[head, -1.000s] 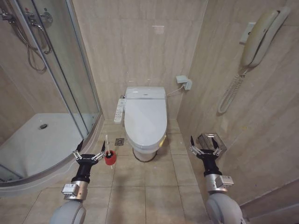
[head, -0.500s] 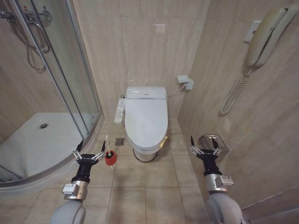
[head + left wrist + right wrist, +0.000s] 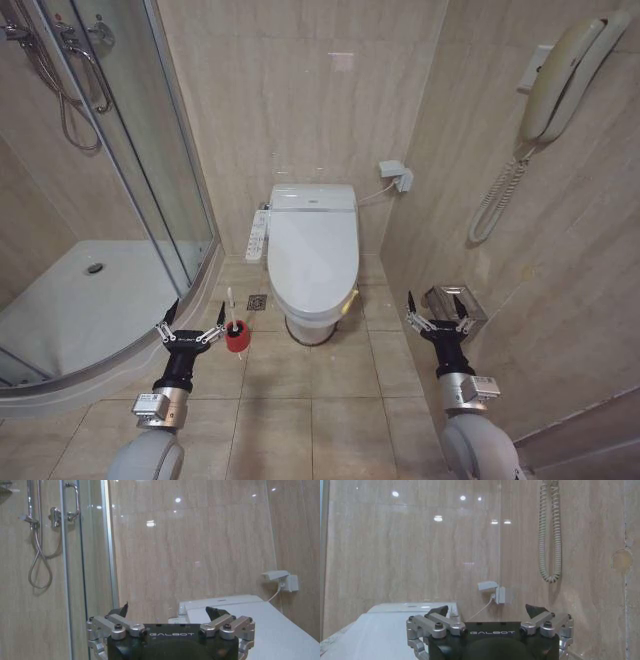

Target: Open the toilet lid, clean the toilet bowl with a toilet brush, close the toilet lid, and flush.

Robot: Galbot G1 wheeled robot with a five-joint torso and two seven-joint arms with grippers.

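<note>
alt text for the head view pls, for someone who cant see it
A white toilet with the toilet lid shut stands against a beige tiled wall. Left gripper and right gripper hover open near the floor; the toilet brush stands in its red holder beside the left one.

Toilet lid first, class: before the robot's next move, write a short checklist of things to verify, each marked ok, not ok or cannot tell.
1. Toilet lid down, ready to lift: ok.
2. Left end effector open and empty: ok.
3. Right end effector open and empty: ok.
4. Toilet brush standing in its red cup holder on the floor, left of the toilet: ok.
5. Toilet bowl state, hidden under the lid: cannot tell.
</note>
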